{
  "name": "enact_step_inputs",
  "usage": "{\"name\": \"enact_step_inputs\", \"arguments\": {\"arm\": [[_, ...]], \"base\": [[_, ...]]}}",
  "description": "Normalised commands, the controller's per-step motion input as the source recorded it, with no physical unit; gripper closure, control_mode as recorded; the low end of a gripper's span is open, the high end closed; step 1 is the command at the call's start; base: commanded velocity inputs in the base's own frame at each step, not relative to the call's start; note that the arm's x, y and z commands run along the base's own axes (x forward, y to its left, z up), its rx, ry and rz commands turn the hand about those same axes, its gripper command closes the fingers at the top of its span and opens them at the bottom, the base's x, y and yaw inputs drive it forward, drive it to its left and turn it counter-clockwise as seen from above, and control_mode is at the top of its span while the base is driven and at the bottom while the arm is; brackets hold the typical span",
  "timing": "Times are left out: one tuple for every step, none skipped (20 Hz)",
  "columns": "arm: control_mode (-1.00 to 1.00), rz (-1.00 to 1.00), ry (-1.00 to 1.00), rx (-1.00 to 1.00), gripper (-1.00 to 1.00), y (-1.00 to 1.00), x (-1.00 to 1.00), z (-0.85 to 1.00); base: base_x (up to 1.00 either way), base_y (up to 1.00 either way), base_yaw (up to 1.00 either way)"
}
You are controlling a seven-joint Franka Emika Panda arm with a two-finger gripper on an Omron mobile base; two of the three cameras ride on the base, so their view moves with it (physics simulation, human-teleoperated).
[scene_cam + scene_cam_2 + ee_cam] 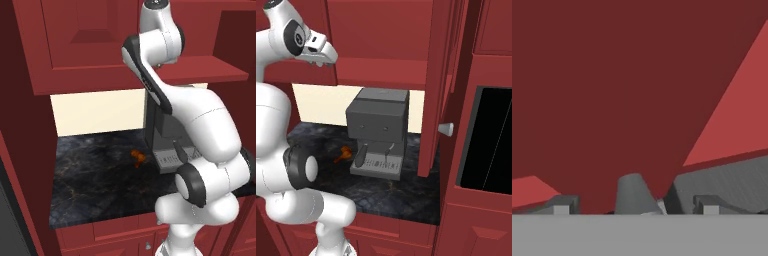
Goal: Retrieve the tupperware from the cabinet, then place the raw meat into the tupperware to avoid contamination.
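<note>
Reaching high in front of the closed cabinet [100, 45], the gripper [632, 207] could be knocked against the door or its knob if closed off-centre. The jaws are seen standing apart, the fingertips [561, 206] straddling grey forms, clamped on nothing. The raw meat [138, 157] is left on the counter [90, 185].

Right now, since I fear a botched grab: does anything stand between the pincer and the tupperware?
The closed cabinet door does. In the hand view the open pincer sits close to the door's knob, a small grey cone that rises between the tips.
</note>
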Motion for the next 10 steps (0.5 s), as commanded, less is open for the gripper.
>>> {"name": "enact_step_inputs", "arguments": {"arm": [[-1.00, 0.03, 0.00, 0.00, 1.00, 0.00, 0.19, -0.09], [-1.00, 0.03, 0.00, 0.00, 1.00, 0.00, 0.15, -0.06], [-1.00, 0.03, 0.00, 0.00, 1.00, 0.00, 0.12, -0.03], [-1.00, 0.03, 0.00, 0.00, 1.00, -0.01, 0.10, -0.02], [-1.00, 0.03, 0.00, 0.00, 1.00, -0.11, 0.16, -0.04], [-1.00, 0.03, 0.00, 0.00, 1.00, -0.06, 0.14, -0.01], [-1.00, 0.02, -0.01, 0.00, 1.00, 0.00, 0.10, -0.01], [-1.00, 0.02, -0.02, 0.00, 1.00, 0.00, 0.10, -0.01], [-1.00, 0.02, -0.02, 0.00, 1.00, 0.00, 0.10, -0.01], [-1.00, 0.02, -0.01, 0.00, 1.00, 0.00, 0.08, 0.00]], "base": [[0.00, 0.00, 0.00], [0.00, 0.00, 0.00], [0.00, 0.00, 0.00], [0.00, 0.00, 0.00], [0.00, 0.00, 0.00], [0.00, 0.00, 0.00], [0.00, 0.00, 0.00], [0.00, 0.00, 0.00], [0.00, 0.00, 0.00], [0.00, 0.00, 0.00]]}}
